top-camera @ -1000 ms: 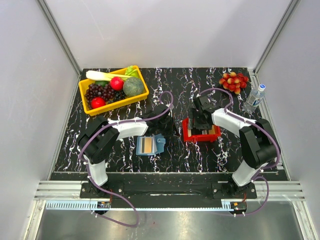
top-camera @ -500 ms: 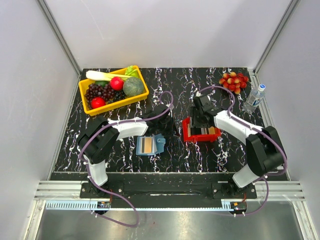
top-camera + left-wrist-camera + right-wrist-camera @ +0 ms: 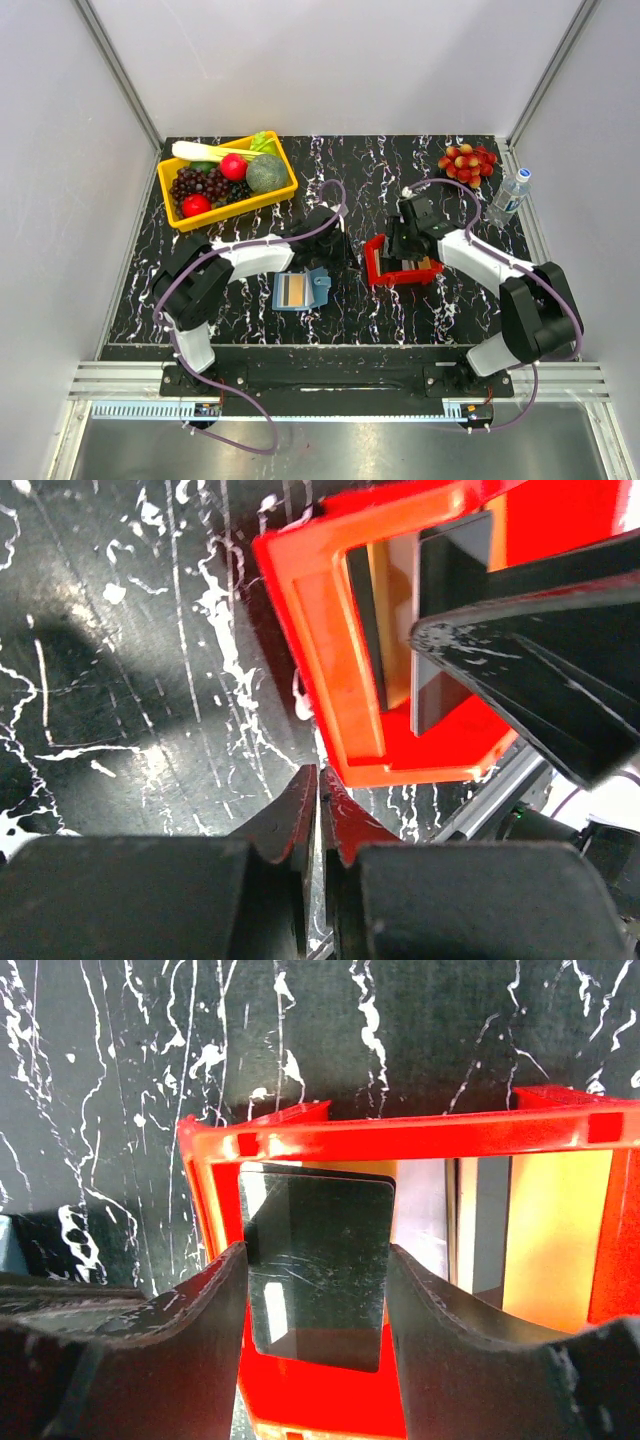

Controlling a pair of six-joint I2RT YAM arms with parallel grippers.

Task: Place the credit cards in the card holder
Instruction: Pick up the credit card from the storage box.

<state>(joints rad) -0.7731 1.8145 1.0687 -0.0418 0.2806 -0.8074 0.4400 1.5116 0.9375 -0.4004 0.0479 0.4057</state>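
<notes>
You are narrowing the right claw (image 3: 315,1270) onto the dark grey card (image 3: 312,1225); it is now gripping the card's side edges as the card stands at one end of the red tray (image 3: 400,1135), right of the bench (image 3: 400,160) centre. The tray is tipping slightly. The left claw (image 3: 320,800) is staying clenched on nothing beside the tray's corner, while the card holder (image 3: 300,290) is lying open left of centre, so lift-out looks ready.

The steel-blue card holder (image 3: 318,287) lies open at lower centre with a tan card (image 3: 291,290) inside. The other credit cards (image 3: 418,266) sit centre-right, where the dark grey card (image 3: 315,1265) stands up.
</notes>
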